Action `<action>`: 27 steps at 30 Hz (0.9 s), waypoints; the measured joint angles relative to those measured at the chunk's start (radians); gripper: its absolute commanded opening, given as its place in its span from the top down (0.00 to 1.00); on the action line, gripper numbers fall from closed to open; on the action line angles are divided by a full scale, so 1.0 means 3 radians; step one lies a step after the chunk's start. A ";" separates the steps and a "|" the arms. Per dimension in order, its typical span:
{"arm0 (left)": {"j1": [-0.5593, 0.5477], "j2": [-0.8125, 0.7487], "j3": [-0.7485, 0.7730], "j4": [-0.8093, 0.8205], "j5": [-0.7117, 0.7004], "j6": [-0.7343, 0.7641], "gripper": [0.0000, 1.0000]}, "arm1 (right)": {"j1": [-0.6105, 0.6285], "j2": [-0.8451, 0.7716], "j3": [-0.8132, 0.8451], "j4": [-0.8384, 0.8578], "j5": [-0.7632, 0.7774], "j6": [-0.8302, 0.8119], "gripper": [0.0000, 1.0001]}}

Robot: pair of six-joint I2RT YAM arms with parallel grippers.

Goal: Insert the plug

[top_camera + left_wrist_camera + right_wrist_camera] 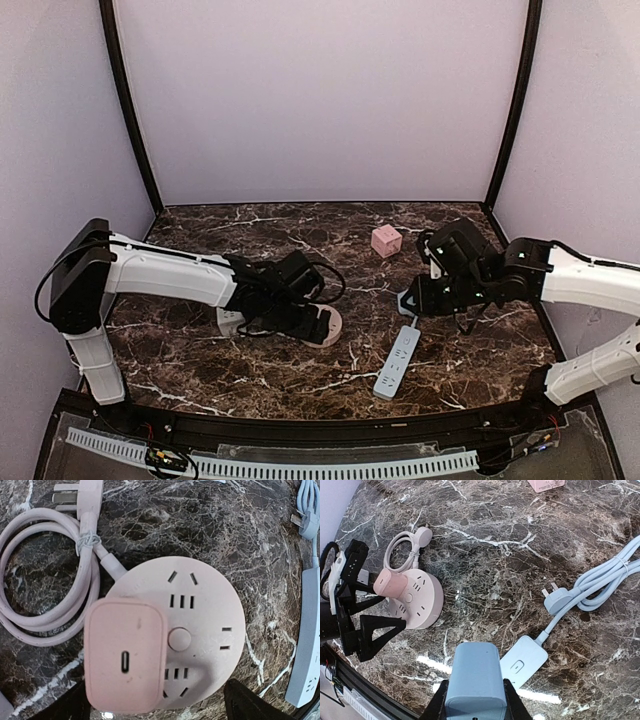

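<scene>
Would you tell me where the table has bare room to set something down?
Bare: far-left corner of the table behind the left arm, and the near edge between the round pink socket and blue power strip. Crowded around the right gripper.

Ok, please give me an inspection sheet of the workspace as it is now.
Surface: dark veined marble table.
Job's things: pink adapter sits on round pink strip; blue adapter held near blue strip.
Clutter: pink cube.
Grippers: left gripper open over pink adapter; right gripper shut on blue adapter.
Cables: pink cable coiled, tied; blue cable bundled.
Surroundings: lilac walls.
</scene>
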 measured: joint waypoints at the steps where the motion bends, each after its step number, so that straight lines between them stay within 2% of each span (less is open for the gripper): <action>1: -0.0008 0.0001 -0.0003 0.0006 0.0028 -0.0058 0.01 | 0.0000 0.0013 0.0005 -0.0024 0.0003 -0.0001 1.00; 10: 0.0003 -0.0229 -0.0140 0.0245 0.0108 -0.0146 0.01 | 0.0000 0.0299 0.0221 -0.0093 -0.0050 0.0100 1.00; 16: 0.0019 -0.0684 -0.0387 0.0309 -0.0116 0.0163 0.10 | 0.0015 0.0615 0.0380 -0.0072 -0.0217 0.0276 1.00; 20: 0.0047 -0.0690 -0.0529 0.0415 -0.0109 0.0431 0.06 | 0.0055 0.0782 0.0443 -0.0029 -0.0268 0.0345 1.00; 27: 0.0099 -0.0557 -0.0743 0.0846 0.0122 0.0922 0.06 | 0.0080 0.0825 0.0446 -0.0019 -0.0317 0.0392 1.00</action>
